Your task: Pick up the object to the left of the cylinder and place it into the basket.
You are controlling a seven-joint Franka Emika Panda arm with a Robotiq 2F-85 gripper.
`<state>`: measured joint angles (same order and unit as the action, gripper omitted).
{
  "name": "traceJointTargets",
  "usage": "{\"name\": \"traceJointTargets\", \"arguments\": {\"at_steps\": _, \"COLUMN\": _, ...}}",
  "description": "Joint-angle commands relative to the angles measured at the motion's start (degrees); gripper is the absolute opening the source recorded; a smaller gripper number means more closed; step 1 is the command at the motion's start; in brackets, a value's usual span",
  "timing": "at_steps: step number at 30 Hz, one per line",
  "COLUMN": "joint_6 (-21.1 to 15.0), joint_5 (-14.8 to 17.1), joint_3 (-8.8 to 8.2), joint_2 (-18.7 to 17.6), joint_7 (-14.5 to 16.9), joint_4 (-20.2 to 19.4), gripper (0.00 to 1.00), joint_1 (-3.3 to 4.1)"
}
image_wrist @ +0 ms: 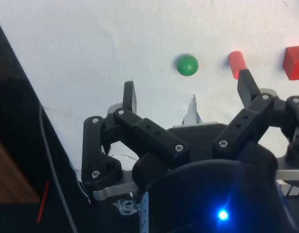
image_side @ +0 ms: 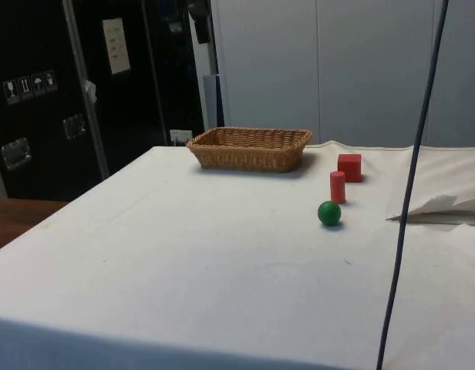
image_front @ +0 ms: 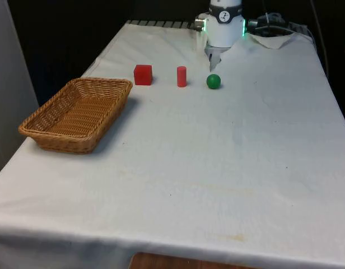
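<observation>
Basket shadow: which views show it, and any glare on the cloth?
Front view: basket casts a soft shadow on the cloth toward the red cube; no glare. Side view: thin shadow along the basket's base; even light. Wrist view: cloth bright, open pincer dark.
</observation>
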<state>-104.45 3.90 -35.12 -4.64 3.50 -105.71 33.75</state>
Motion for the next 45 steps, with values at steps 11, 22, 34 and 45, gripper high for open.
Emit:
{"name": "traceJointTargets", "arguments": {"at_steps": 11, "joint_6": -6.47, "joint_5": -1.49, "joint_3": 1.03, "joint_2": 3.50, "joint_7": -1.32, "joint_4": -6.99, "gripper": 1.00, "joint_1": 0.29}}
{"name": "traceJointTargets", "arguments": {"at_steps": 22, "joint_6": -13.87, "joint_5": -2.46, "joint_3": 1.66, "joint_2": 6.82, "joint_7": -1.38, "joint_4": -14.78, "gripper": 1.00, "joint_1": 0.11}}
{"name": "traceJointTargets", "arguments": {"at_steps": 34, "joint_6": -20.40, "joint_5": -4.07, "joint_3": 2.01, "joint_2": 10.31, "joint_7": -1.49, "joint_4": -22.17, "gripper": 1.00, "joint_1": -0.11}}
{"name": "traceJointTargets", "arguments": {"at_steps": 45, "joint_6": -26.07, "joint_5": -6.07, "joint_3": 2.12, "joint_2": 13.87, "joint_7": -1.72, "joint_4": -29.11, "gripper": 1.00, "joint_1": -0.40}}
